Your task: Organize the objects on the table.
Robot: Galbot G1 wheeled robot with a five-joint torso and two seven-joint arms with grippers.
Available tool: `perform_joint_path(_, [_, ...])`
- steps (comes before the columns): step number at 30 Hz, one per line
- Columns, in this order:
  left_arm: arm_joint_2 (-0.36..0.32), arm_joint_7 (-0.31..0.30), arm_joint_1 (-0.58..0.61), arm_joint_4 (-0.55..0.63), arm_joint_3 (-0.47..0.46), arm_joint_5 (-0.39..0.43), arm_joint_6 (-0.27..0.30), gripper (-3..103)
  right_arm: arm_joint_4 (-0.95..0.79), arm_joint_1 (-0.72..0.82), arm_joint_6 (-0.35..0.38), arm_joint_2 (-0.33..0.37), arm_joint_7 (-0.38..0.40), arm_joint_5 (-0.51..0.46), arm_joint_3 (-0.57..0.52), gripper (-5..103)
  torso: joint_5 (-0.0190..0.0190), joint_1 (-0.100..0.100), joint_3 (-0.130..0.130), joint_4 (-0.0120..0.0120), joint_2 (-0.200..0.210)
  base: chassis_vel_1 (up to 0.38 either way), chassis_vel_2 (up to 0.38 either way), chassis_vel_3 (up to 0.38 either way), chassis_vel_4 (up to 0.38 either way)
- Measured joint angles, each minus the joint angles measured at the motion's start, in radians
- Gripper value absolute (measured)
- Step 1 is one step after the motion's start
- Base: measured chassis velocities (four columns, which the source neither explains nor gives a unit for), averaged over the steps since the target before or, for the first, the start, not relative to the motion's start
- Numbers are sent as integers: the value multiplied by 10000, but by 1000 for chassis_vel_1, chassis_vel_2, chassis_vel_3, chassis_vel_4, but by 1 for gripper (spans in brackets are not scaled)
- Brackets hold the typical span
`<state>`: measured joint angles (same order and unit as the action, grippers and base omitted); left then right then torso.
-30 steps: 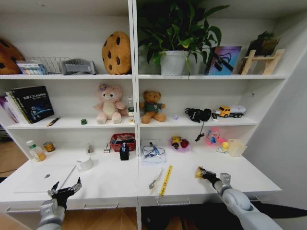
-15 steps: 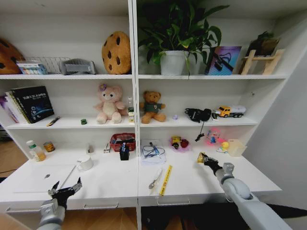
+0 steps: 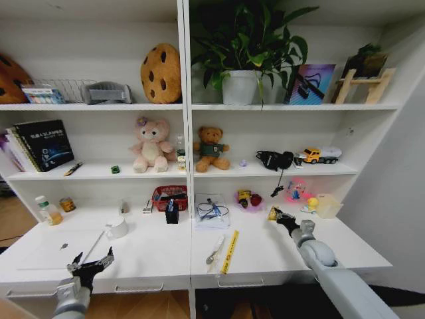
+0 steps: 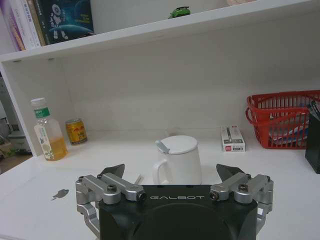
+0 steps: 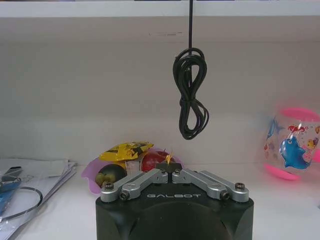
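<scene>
1. Right gripper: held out over the right half of the table, far side, just near of the pink bowl with its snacks. Fingers closed on a small yellow item, of which little beyond a tip is seen in the right wrist view (its identity cannot be told).
2. Left gripper: parked at the near left edge of the table, fingers spread wide, nothing between them.
3. White mug: lidded, set directly beyond the left gripper on the left half, a red basket farther right against the back.
4. Black pen cup: standing in front of the red basket, near the centre.
5. Yellow ruler and a silver spoon: lying loose on the near centre, still to be sorted.
6. Step in hand, as judged: carriage of the yellow item toward the pink bowl. The grip is best kept firm and the item brought squarely over the bowl's opening, clear of the hanging black cable, before release (a low drop is advised, so nothing bounces out).
</scene>
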<state>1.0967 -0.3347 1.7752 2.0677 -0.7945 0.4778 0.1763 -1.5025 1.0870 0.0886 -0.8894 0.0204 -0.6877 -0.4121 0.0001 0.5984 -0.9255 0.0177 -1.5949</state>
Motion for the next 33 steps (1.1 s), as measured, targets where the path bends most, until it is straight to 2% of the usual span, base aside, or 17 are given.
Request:
perform_joint_path(7, [18, 2, 1, -52, 44, -13, 5, 100, -50, -55, -127, -16, -9, 13, 6, 0, 0, 8, -2, -3, 3, -112, 121, 114, -128])
perform_joint_path(15, [12, 8, -39, -121, 107, -28, 5, 100, 477, -1063, -79, -87, -139, -31, 743, 0, -1, -2, 1, -2, 2, -8, 6, 9, -3])
perform_joint_path(17, [-2, 10, -30, -160, 115, -28, 5, 100, 1023, -1795, -58, -251, -197, -96, 1447, 0, -3, -5, 1, -2, -1, 18, -22, -25, 24])
perform_joint_path(23, [-4, 4, 10, -220, 70, -22, 6, 100, 2401, -3221, -238, -812, -306, 196, 2406, 0, -1, 0, -1, -5, 1, 0, 0, 0, 0])
perform_joint_path(33, [-10, 2, 12, -324, 12, 12, 5, 101, 4262, -4384, -378, -1458, -291, 388, 3046, 0, -2, 2, 0, -1, 1, 0, 0, 0, 0])
